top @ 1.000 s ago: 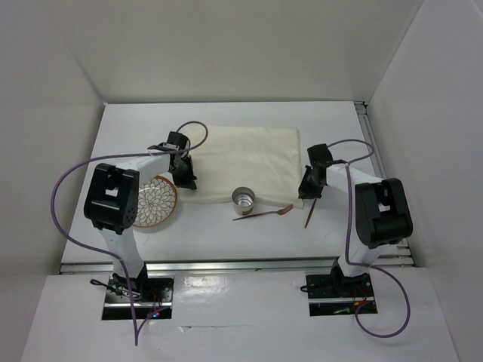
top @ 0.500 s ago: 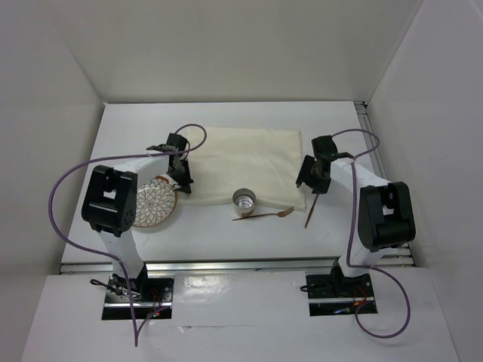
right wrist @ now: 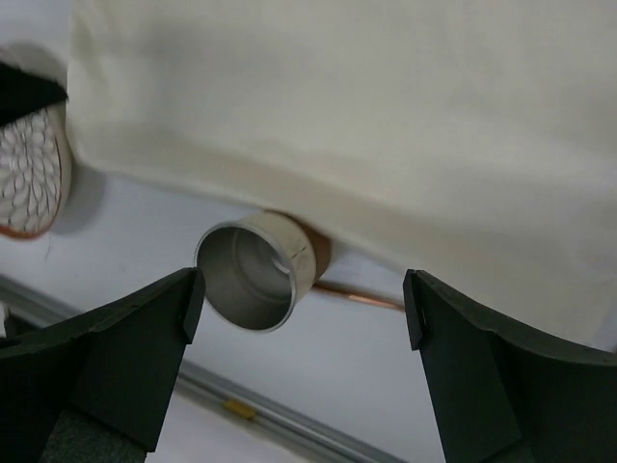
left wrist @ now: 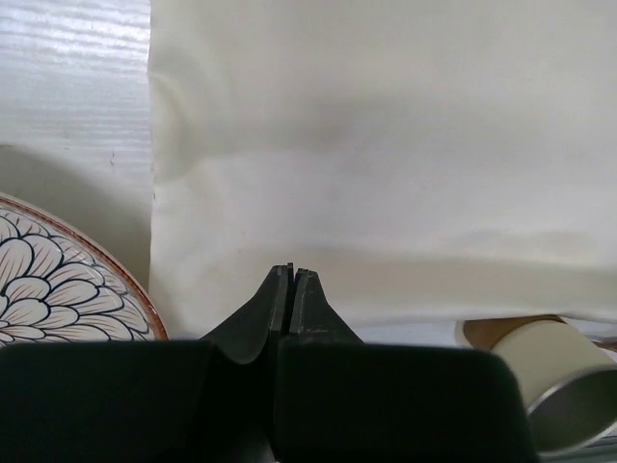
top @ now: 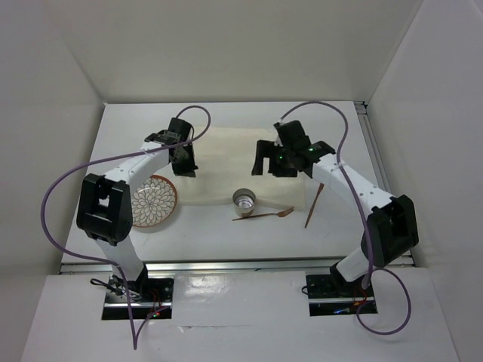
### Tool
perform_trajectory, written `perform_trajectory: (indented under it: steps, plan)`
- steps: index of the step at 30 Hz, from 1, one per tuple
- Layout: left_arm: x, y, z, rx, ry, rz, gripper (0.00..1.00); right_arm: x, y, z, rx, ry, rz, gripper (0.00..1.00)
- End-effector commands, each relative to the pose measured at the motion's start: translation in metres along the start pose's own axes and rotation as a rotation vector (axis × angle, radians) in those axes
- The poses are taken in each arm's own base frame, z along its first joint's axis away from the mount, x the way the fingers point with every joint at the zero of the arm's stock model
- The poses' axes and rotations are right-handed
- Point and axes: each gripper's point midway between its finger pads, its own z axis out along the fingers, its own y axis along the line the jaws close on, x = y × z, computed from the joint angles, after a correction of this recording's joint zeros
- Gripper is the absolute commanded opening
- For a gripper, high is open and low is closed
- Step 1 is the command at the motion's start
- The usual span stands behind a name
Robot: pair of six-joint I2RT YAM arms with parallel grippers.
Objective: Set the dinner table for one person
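Note:
The white dinner table [top: 219,237] carries a cream placemat [top: 226,154] at its middle back. A flower-patterned plate [top: 153,200] lies left of the mat. A metal-lined cup [top: 243,200] stands at the mat's near edge, with a copper fork [top: 264,214] just in front of it. My left gripper [top: 186,164] hovers shut and empty over the mat's left edge; in its wrist view the gripper [left wrist: 292,275] has the placemat [left wrist: 386,145] beyond it. My right gripper [top: 271,161] is wide open above the mat, and in its wrist view the gripper [right wrist: 304,297] frames the cup [right wrist: 255,275] below.
A thin brown utensil [top: 312,205] lies at the mat's right near corner. Metal rails run along the table's near edge [top: 226,264] and right side [top: 371,143]. White walls close the space at the back and on both sides.
My right gripper opened and swung left from the mat's right edge to above its middle. The left gripper rose almost straight up over the mat's left edge.

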Motion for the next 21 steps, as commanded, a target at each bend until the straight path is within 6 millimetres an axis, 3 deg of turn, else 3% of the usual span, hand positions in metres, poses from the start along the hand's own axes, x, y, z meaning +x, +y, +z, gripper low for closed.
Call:
perform_trajectory:
  steps: [1, 2, 8, 13, 17, 20, 21]
  plan:
    - [-0.013, -0.013, -0.026, 0.028, -0.050, 0.026, 0.00, 0.039, 0.023, 0.003, -0.060, 0.143, -0.092, 0.97]
    - [-0.013, -0.013, -0.026, 0.028, -0.050, 0.026, 0.00, 0.052, 0.028, 0.008, -0.068, 0.180, -0.108, 0.97]
    - [-0.006, -0.023, -0.025, 0.054, -0.039, 0.044, 0.00, 0.072, 0.037, 0.025, -0.083, 0.226, -0.140, 0.82]
    - [-0.005, -0.043, -0.030, 0.111, -0.065, 0.067, 0.00, 0.091, 0.038, 0.039, -0.082, 0.282, -0.166, 0.72]
    - [-0.009, -0.050, -0.025, 0.116, -0.062, 0.076, 0.00, 0.105, 0.042, 0.046, -0.084, 0.312, -0.188, 0.50]
    - [-0.020, -0.058, -0.020, 0.121, -0.069, 0.056, 0.00, 0.108, 0.040, 0.049, -0.059, 0.312, -0.191, 0.26]
    - [-0.014, -0.063, -0.009, 0.122, -0.037, 0.066, 0.00, 0.102, 0.044, 0.047, -0.056, 0.285, -0.204, 0.19]
